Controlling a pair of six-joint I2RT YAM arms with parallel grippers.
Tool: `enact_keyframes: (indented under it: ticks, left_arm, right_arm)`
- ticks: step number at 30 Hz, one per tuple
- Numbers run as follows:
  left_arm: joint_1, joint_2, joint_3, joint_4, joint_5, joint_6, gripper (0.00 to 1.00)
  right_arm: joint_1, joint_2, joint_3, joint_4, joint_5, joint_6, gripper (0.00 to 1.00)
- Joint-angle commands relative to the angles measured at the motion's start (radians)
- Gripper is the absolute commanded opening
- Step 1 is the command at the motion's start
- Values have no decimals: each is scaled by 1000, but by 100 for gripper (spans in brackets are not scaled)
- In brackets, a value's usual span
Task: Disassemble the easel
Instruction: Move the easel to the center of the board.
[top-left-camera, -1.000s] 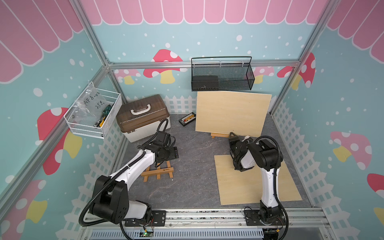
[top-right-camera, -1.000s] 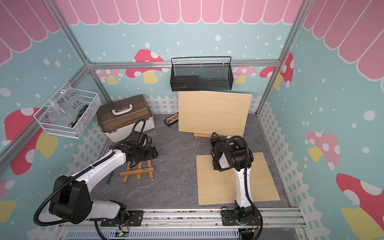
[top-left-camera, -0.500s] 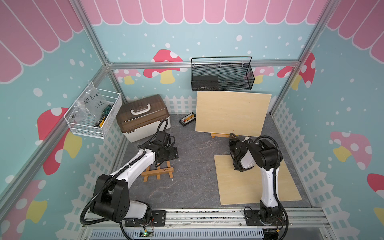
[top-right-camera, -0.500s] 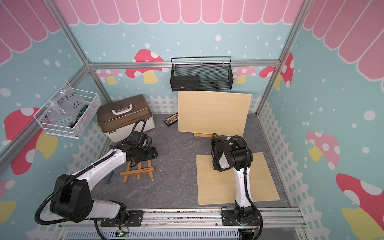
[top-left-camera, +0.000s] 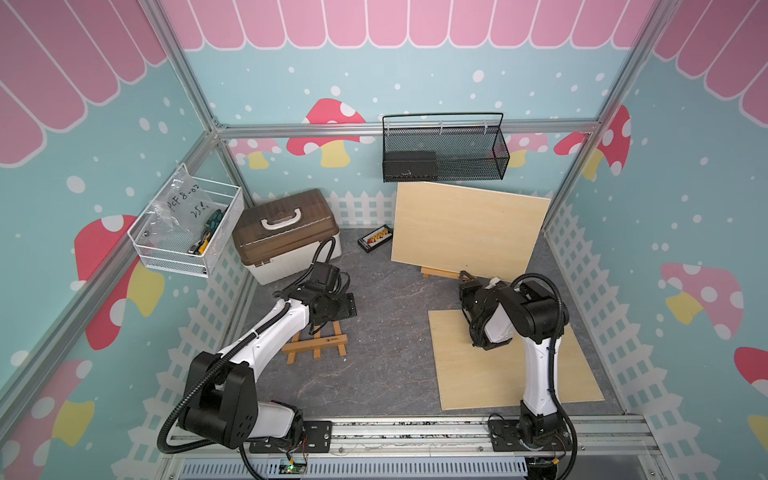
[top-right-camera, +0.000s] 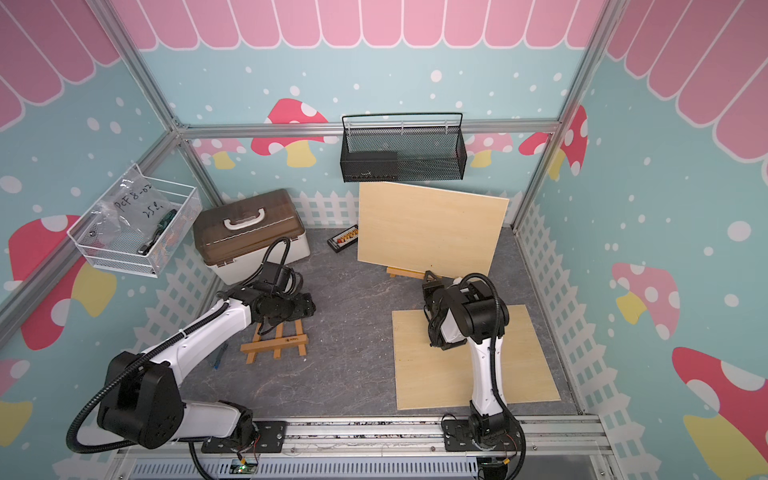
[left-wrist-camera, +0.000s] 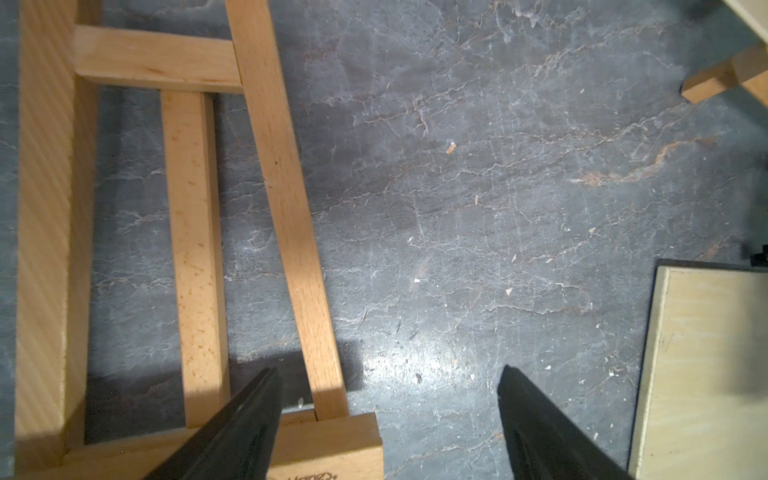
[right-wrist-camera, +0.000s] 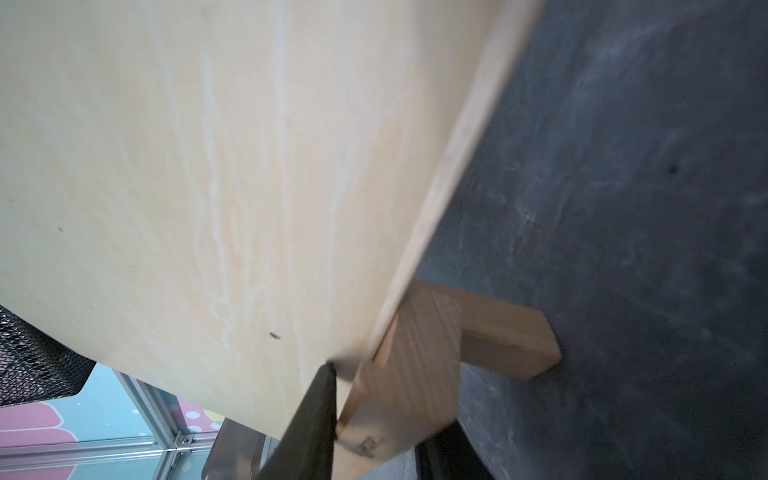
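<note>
Here we see the right gripper (top-left-camera: 465, 277) clamped on the ledge of the standing easel (right-wrist-camera: 411, 353) at far right, under its board (top-left-camera: 465, 228); the left gripper (left-wrist-camera: 388, 370) hangs open over the flat easel (top-left-camera: 318, 343), near left.

- left arm (top-left-camera: 266, 336) and right arm (top-left-camera: 538, 361): white shell links, joined by rounded black joint housings.
- black ribbed cable hose (top-left-camera: 182, 415) is looped along each arm; thinner black wires are seen at the wrists.
- black base plates (top-left-camera: 318, 432) are mounted on a silver slotted rail (top-left-camera: 415, 430).
- left gripper (left-wrist-camera: 389, 369): matte black, tapered jaws.
</note>
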Motion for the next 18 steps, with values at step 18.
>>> enact_keyframes:
  ticks: [18]
  left_arm:
    - [7, -77, -35, -5, 1, -11, 85]
  right_arm:
    - [16, -48, -70, 2, -226, -50, 17]
